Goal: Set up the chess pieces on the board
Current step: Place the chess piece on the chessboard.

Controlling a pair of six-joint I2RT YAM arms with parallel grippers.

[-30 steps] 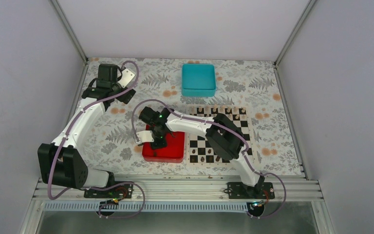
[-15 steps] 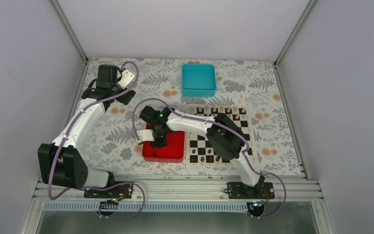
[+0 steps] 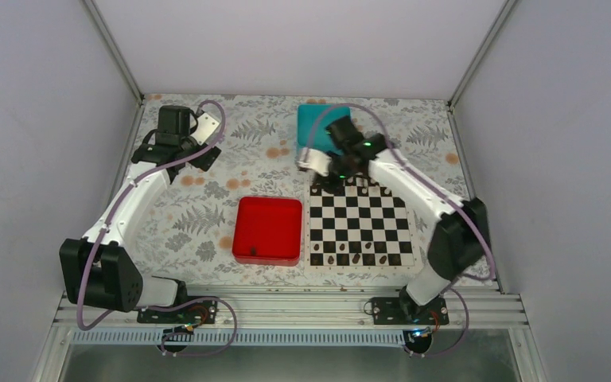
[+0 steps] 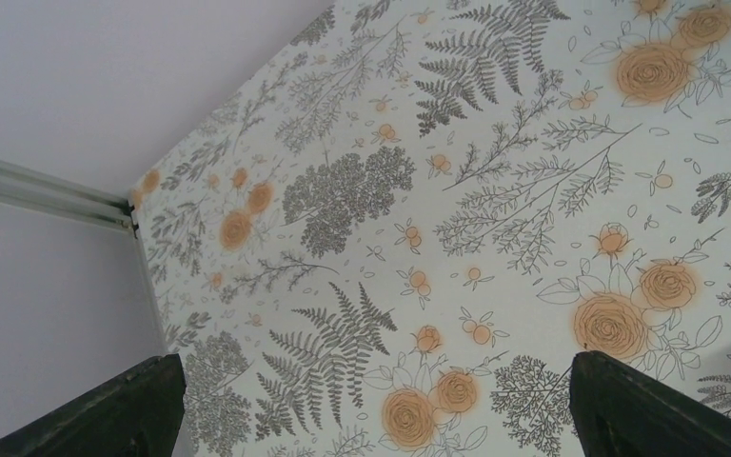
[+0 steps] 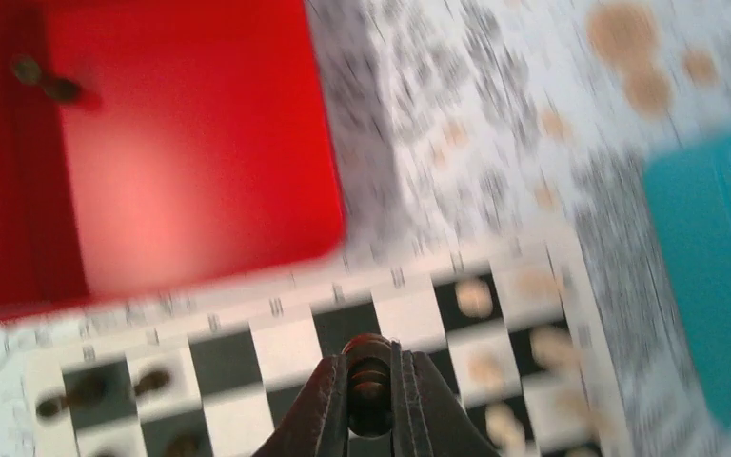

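Observation:
My right gripper [image 5: 371,357] is shut on a small dark brown chess piece [image 5: 369,383], held above the board [image 5: 286,347]. The top view shows this gripper [image 3: 328,183] over the far left edge of the board [image 3: 359,223], beside the teal box. Several dark chess pieces [image 3: 356,259] stand on the board's near rows. Pale pieces [image 5: 476,297] sit on its far rows. One dark piece lies in a corner of the red tray. My left gripper [image 4: 371,419] is open and holds nothing above the floral cloth at the far left [image 3: 173,155].
The red tray [image 3: 268,229] lies just left of the board. The teal box [image 3: 318,119] stands behind the board, partly hidden by my right arm. Grey walls and metal rails close in the table on three sides.
My right gripper shut on a dark piece in the red tray, then swung right and away to the board's far left edge. The left arm has stayed still.

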